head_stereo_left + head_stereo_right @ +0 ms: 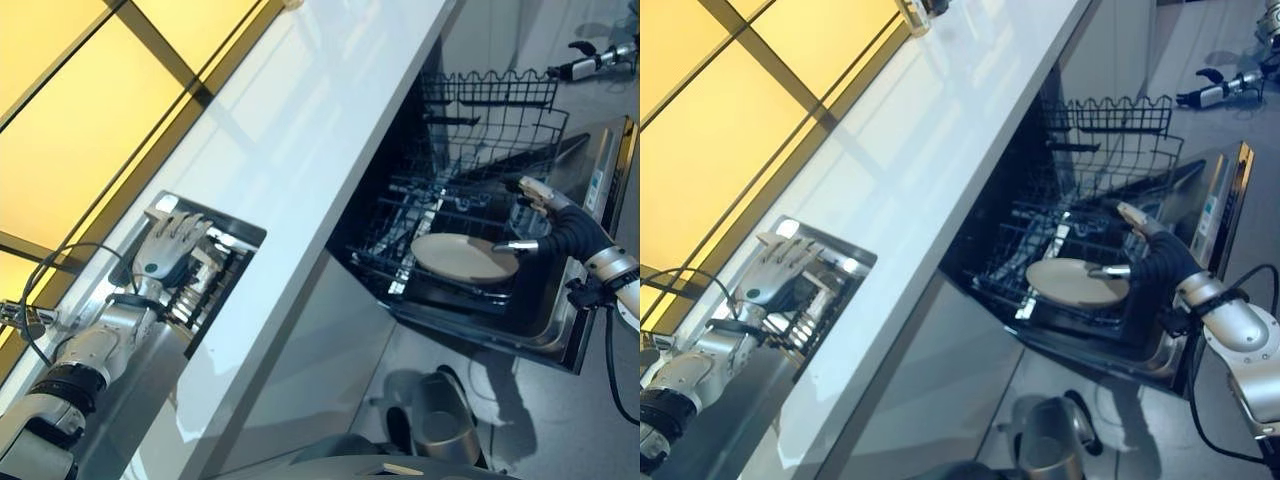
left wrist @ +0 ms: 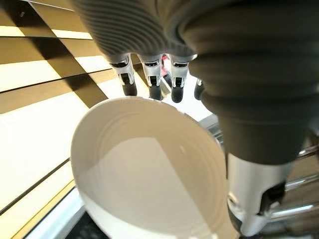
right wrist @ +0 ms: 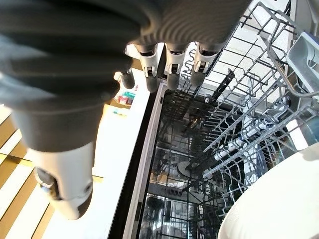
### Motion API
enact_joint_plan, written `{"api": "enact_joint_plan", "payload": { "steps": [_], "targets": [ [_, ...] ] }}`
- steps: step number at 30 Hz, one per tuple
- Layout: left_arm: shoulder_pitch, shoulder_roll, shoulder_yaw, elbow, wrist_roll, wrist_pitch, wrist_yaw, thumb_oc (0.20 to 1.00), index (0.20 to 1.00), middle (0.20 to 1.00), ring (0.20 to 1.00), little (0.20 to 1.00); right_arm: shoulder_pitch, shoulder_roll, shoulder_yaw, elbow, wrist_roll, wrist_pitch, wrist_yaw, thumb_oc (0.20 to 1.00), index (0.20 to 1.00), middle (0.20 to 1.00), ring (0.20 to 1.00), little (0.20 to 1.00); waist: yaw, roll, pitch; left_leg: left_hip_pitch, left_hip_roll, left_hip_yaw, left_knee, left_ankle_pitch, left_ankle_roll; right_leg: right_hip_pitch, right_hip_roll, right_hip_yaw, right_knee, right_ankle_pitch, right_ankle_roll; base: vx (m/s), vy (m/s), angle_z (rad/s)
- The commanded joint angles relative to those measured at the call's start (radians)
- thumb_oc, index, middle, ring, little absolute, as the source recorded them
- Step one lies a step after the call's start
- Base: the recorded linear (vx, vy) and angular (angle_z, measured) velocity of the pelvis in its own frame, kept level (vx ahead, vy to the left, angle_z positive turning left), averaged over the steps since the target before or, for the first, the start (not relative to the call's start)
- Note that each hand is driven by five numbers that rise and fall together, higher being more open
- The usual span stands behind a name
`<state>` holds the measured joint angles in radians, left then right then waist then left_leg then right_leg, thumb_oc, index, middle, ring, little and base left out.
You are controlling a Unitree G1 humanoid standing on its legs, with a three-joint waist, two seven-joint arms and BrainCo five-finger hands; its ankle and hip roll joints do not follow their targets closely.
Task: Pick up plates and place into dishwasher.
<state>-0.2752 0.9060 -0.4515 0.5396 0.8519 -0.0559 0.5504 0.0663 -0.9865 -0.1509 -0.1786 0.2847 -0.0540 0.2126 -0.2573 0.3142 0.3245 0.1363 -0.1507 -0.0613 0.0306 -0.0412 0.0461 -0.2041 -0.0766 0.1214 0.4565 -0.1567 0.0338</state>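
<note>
A white plate (image 1: 463,257) lies flat on the lower rack (image 1: 440,215) of the open dishwasher. My right hand (image 1: 545,205) is at the plate's right edge, fingers straight and open, with the thumb close to the rim; the plate's edge (image 3: 279,206) shows past that hand. Another white plate (image 2: 144,169) sits in the sink (image 1: 225,240) at the left, just under the straight fingertips (image 2: 155,89) of my left hand (image 1: 168,245), which hovers open over it with the thumb (image 2: 256,199) beside the rim.
A long white counter (image 1: 300,150) runs between the sink and the dishwasher. The dishwasher's door (image 1: 595,190) is folded down at the right. Its lower rack (image 1: 490,95) is pulled out. Another robot arm (image 1: 592,62) lies on the floor far off.
</note>
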Motion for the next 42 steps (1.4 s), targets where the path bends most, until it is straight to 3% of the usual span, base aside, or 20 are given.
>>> {"api": "enact_joint_plan", "payload": {
  "steps": [1, 7, 12, 14, 17, 23, 29, 34, 37, 38, 39, 40, 42],
  "targets": [
    [0.026, 0.007, 0.088, 0.086, 0.016, 0.087, 0.047, 1.0, 1.0, 1.0, 1.0, 1.0, 0.023, 0.002, -0.061, -0.096, -0.003, -0.027, 0.013, 1.0, 1.0, 1.0, 1.0, 1.0, 0.032, -0.031, -0.085, -0.094, -0.05, 0.015, 0.062, 0.015, -0.028, 0.079, -0.02, -0.01, -0.188, 0.08, 0.053, 0.0, 0.033, 0.06],
    [0.015, -0.018, 0.107, 0.128, 0.007, 0.167, 0.188, 1.0, 1.0, 1.0, 1.0, 1.0, 0.018, 0.008, -0.061, -0.087, -0.011, -0.02, 0.025, 1.0, 1.0, 1.0, 1.0, 1.0, 0.032, -0.034, -0.081, -0.091, -0.051, 0.012, 0.066, 0.019, -0.032, 0.077, -0.022, -0.016, -0.175, 0.08, 0.05, 0.02, 0.032, 0.06],
    [0.001, -0.057, 0.096, 0.147, 0.031, 0.209, 0.199, 1.0, 1.0, 1.0, 1.0, 1.0, 0.013, 0.005, -0.066, -0.088, -0.026, -0.001, 0.029, 1.0, 1.0, 1.0, 1.0, 1.0, 0.028, -0.037, -0.071, -0.097, -0.052, 0.01, 0.071, 0.025, -0.035, 0.065, -0.02, -0.01, -0.162, 0.084, 0.049, 0.03, 0.046, 0.11],
    [-0.012, -0.066, 0.084, 0.158, 0.028, 0.226, 0.168, 0.2, 0.2, 0.2, 0.2, 0.2, 0.005, -0.002, -0.064, -0.088, -0.025, 0.008, 0.028, 1.0, 1.0, 1.0, 1.0, 1.0, 0.026, -0.038, -0.063, -0.104, -0.052, 0.011, 0.077, 0.027, -0.034, 0.051, -0.018, -0.005, -0.151, 0.087, 0.048, 0.01, 0.044, -0.01],
    [-0.041, -0.083, 0.05, 0.189, 0.013, 0.265, 0.09, 0.2, 0.2, 0.2, 0.2, 0.2, -0.016, -0.013, -0.056, -0.085, -0.016, 0.02, 0.028, 1.0, 1.0, 1.0, 1.0, 1.0, 0.022, -0.042, -0.052, -0.123, -0.048, 0.02, 0.085, 0.034, -0.036, 0.023, -0.01, 0.004, -0.134, 0.092, 0.047, -0.02, 0.037, -0.08],
    [-0.116, -0.11, 0.006, 0.259, 0.007, 0.275, 0.084, 0.2, 0.2, 0.2, 0.2, 0.2, -0.077, -0.031, -0.029, -0.072, -0.008, 0.022, 0.014, 1.0, 1.0, 1.0, 1.0, 1.0, 0.016, -0.057, -0.023, -0.168, -0.045, 0.032, 0.103, 0.044, -0.036, -0.03, 0.004, 0.02, -0.115, 0.105, 0.044, -0.06, 0.02, -0.05],
    [-0.16, -0.119, -0.004, 0.291, -0.007, 0.253, 0.124, 0.2, 0.2, 0.2, 0.2, 0.2, -0.094, -0.03, -0.03, -0.059, -0.014, 0.025, 0.014, 1.0, 1.0, 1.0, 1.0, 1.0, 0.016, -0.068, -0.006, -0.185, -0.045, 0.034, 0.111, 0.054, -0.036, -0.046, 0.006, 0.02, -0.107, 0.118, 0.041, -0.01, 0.002, 0.0],
    [-0.163, -0.128, 0.022, 0.287, -0.185, 0.227, 0.185, 0.2, 0.2, 0.2, 0.2, 0.2, -0.085, -0.007, -0.029, -0.052, -0.02, -0.001, 0.011, 1.0, 1.0, 1.0, 1.0, 1.0, 0.022, -0.076, 0.0, -0.197, -0.041, 0.034, 0.122, 0.053, -0.035, -0.053, 0.005, 0.016, -0.098, 0.115, 0.04, -0.03, -0.018, 0.01],
    [-0.148, -0.139, 0.044, 0.261, -0.198, 0.212, 0.225, 0.2, 0.2, 0.2, 0.2, 0.2, -0.066, 0.016, -0.041, -0.057, -0.026, -0.012, 0.004, 1.0, 1.0, 1.0, 1.0, 1.0, 0.031, -0.081, -0.006, -0.196, -0.039, 0.026, 0.117, 0.055, -0.033, -0.048, 0.003, 0.001, -0.098, 0.111, 0.037, -0.08, -0.046, 0.05],
    [-0.144, -0.143, 0.053, 0.258, -0.204, 0.207, 0.243, 0.432, 0.432, 0.432, 0.432, 0.432, -0.062, 0.023, -0.042, -0.055, -0.026, -0.018, 0.005, 1.0, 1.0, 1.0, 1.0, 1.0, 0.033, -0.082, -0.011, -0.193, -0.038, 0.024, 0.113, 0.057, -0.033, -0.043, 0.002, -0.003, -0.1, 0.109, 0.036, -0.08, -0.055, 0.1],
    [-0.142, -0.144, 0.066, 0.255, -0.203, 0.204, 0.253, 0.918, 0.918, 0.918, 0.918, 0.918, -0.057, 0.032, -0.047, -0.054, -0.02, -0.024, 0.009, 1.0, 1.0, 1.0, 1.0, 1.0, 0.036, -0.085, -0.019, -0.189, -0.037, 0.02, 0.107, 0.057, -0.032, -0.037, 0.002, -0.008, -0.104, 0.106, 0.035, -0.08, -0.055, 0.12],
    [-0.14, -0.142, 0.075, 0.249, -0.217, 0.203, 0.256, 1.0, 1.0, 1.0, 1.0, 1.0, -0.053, 0.04, -0.05, -0.055, -0.018, -0.028, 0.013, 1.0, 1.0, 1.0, 1.0, 1.0, 0.039, -0.085, -0.027, -0.185, -0.036, 0.017, 0.1, 0.057, -0.032, -0.03, 0.001, -0.013, -0.109, 0.104, 0.035, -0.08, -0.055, 0.13],
    [-0.136, -0.14, 0.095, 0.24, -0.239, 0.189, 0.253, 1.0, 1.0, 1.0, 1.0, 1.0, -0.041, 0.066, -0.049, -0.056, -0.029, -0.044, 0.02, 1.0, 1.0, 1.0, 1.0, 1.0, 0.045, -0.085, -0.046, -0.169, -0.033, 0.009, 0.086, 0.058, -0.034, -0.006, -0.005, -0.027, -0.119, 0.095, 0.033, -0.07, -0.052, 0.16]
  ]
}}
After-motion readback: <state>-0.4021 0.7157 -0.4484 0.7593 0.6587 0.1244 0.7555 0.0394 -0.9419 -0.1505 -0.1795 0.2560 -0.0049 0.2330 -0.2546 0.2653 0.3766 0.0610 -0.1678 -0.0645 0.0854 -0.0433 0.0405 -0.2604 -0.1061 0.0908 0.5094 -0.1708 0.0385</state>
